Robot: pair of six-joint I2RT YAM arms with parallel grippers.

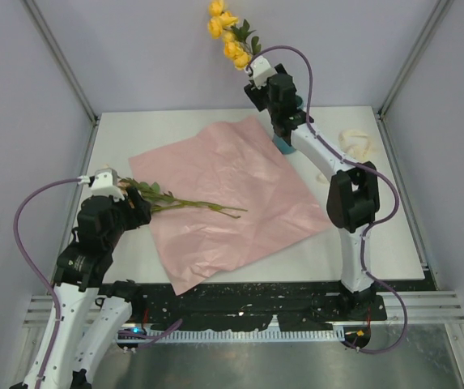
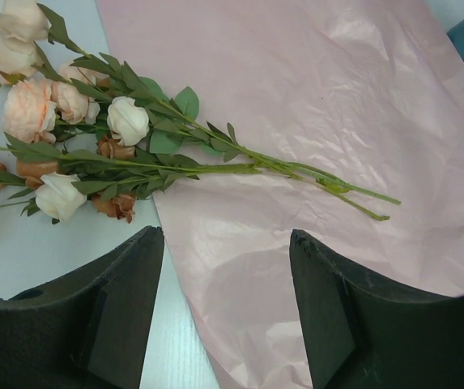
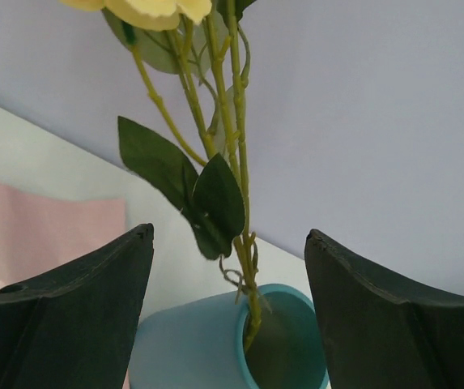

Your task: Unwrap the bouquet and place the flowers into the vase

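Top view: pink paper lies spread flat, a diamond over the middle of the table. Bare table shows in a strip along the right side and in the lower left corner. Cream ribbon is loose at upper right, clear of the sheet.

My right gripper is at upper centre, close to the rear wall, right over the vase. Fingers are apart. The yellow flowers stand in the vase with their stem rising through the gap, touching neither finger. The vase is teal and matte, at the paper's top corner near the table's back edge. The blooms are up above the arm, with dark green leaves lower on the stem.

My left gripper is at the left of the table, fingers apart with nothing between them, hovering high above the loose flowers. These lie flat. The cream, peach and rusty heads are on bare table at upper left of the wrist view. The green stems cross the paper's left edge, with their tips on the sheet.
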